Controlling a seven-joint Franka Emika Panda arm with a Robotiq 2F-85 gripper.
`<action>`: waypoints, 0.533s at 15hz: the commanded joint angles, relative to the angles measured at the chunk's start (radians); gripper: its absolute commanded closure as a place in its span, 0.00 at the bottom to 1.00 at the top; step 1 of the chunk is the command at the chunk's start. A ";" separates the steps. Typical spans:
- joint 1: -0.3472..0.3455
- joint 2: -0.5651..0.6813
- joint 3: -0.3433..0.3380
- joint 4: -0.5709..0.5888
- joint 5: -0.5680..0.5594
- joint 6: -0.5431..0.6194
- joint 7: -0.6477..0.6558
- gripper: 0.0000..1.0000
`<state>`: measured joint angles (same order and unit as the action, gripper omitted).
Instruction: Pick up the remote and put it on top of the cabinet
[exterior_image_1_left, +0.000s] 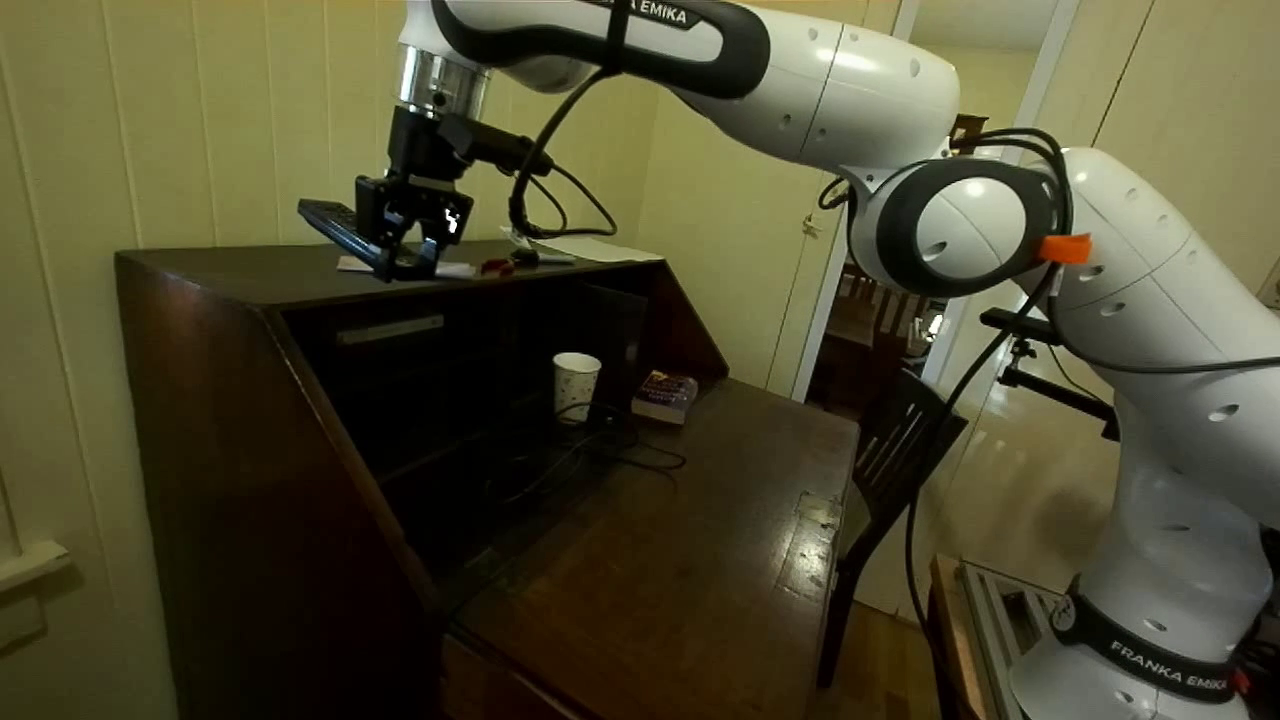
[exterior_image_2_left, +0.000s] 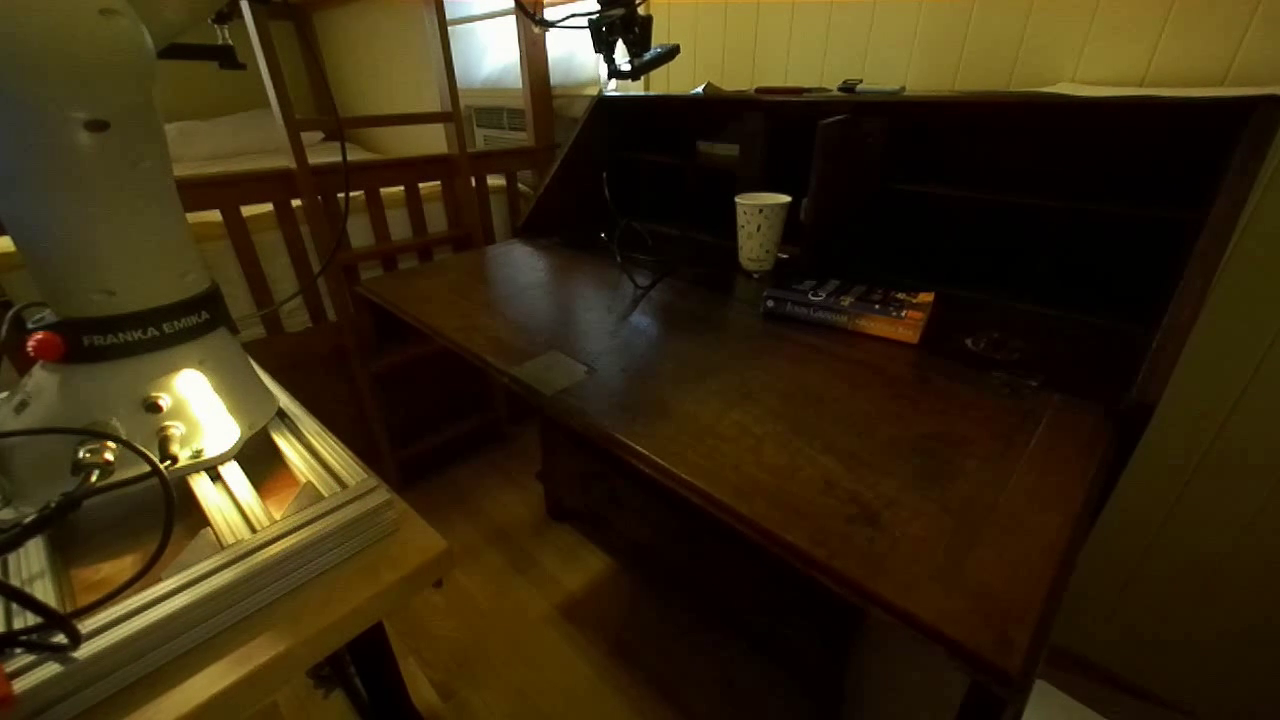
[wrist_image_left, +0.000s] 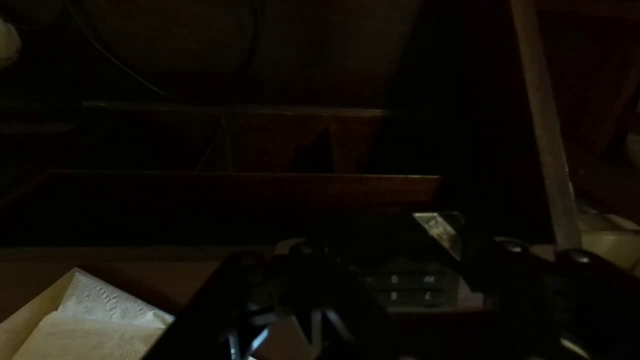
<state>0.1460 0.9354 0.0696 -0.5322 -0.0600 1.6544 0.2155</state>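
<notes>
The remote (exterior_image_1_left: 335, 222) is black, flat and oblong. My gripper (exterior_image_1_left: 412, 262) is shut on it and holds it tilted, its free end up and away. In an exterior view the gripper (exterior_image_2_left: 622, 68) and remote (exterior_image_2_left: 658, 60) hang a little above one end of the cabinet's top, with a gap below. The dark brown cabinet (exterior_image_1_left: 215, 272) also shows in an exterior view (exterior_image_2_left: 850, 430), with its leaf folded down. In the wrist view the remote's number keys (wrist_image_left: 410, 289) show between the dark fingers (wrist_image_left: 405, 250), over the cabinet's front edge (wrist_image_left: 150, 253); the rest is too dark to make out.
Pale papers (exterior_image_1_left: 600, 248), a red item (exterior_image_1_left: 496, 267) and a small dark item (exterior_image_1_left: 526, 257) lie on the cabinet's top. A white cup (exterior_image_1_left: 576, 388), a book (exterior_image_1_left: 664, 398) and a loose cable (exterior_image_1_left: 640, 462) are on the desk. A chair (exterior_image_1_left: 900, 440) stands beside it.
</notes>
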 joint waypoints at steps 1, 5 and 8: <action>-0.010 0.021 0.011 0.058 0.024 -0.030 0.025 0.64; -0.006 0.027 -0.014 0.060 -0.008 -0.013 0.037 0.64; 0.001 0.035 -0.033 0.063 -0.035 0.014 0.002 0.64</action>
<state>0.1378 0.9377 0.0553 -0.5301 -0.0673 1.6563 0.2339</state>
